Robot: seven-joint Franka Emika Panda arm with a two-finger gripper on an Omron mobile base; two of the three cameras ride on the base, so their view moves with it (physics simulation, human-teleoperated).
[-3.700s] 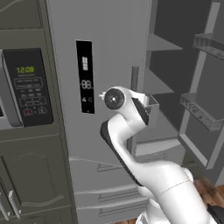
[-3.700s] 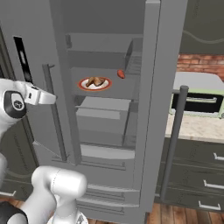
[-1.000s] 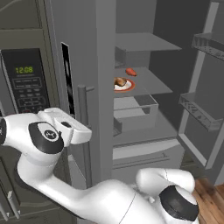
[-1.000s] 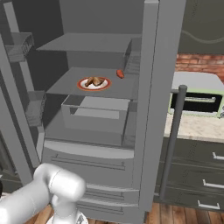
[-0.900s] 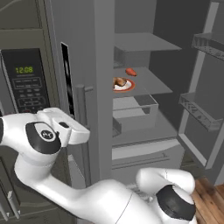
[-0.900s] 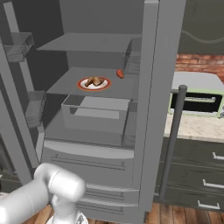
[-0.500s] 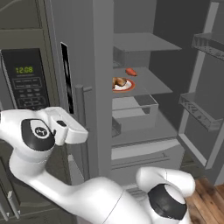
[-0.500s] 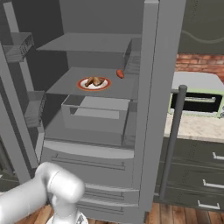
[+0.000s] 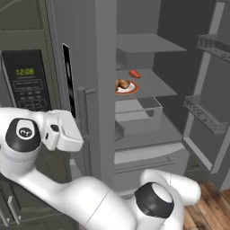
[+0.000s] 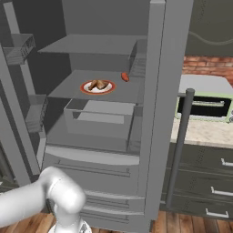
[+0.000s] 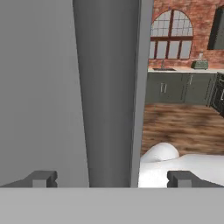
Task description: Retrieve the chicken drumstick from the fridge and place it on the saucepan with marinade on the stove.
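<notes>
Fridge (image 10: pixel 154 113) is open and I can see the chicken drumstick (image 10: pixel 98 84) sitting on the red-rimmed plate (image 10: pixel 86 89) on the middle shelf (image 10: pixel 68 86), with a little red-orange item (image 10: pixel 124 77) further back on the same shelf. A clear drawer (image 10: pixel 100 119) sits right below.

My end effector (image 11: pixel 109 178) is nowhere near it though. It's parked off by the left door (image 9: pixel 101 90), fingers spread wide with the door's handle between them, looking along the door's edge toward the far side of the kitchen (nice wood floor (image 11: pixel 183 124) at least).

My guess on handling: the drumstick looks small, lumpy and light, probably a bit slick, and its rounded shape could roll out of a sloppy pinch. I'd grab across the thick meaty middle rather than the thin bone end, coming in from the front over the plate rim so the plate doesn't get shoved back. Headroom under the upper shelf (image 10: pixel 91 44) looks limited, so a low approach.
</notes>
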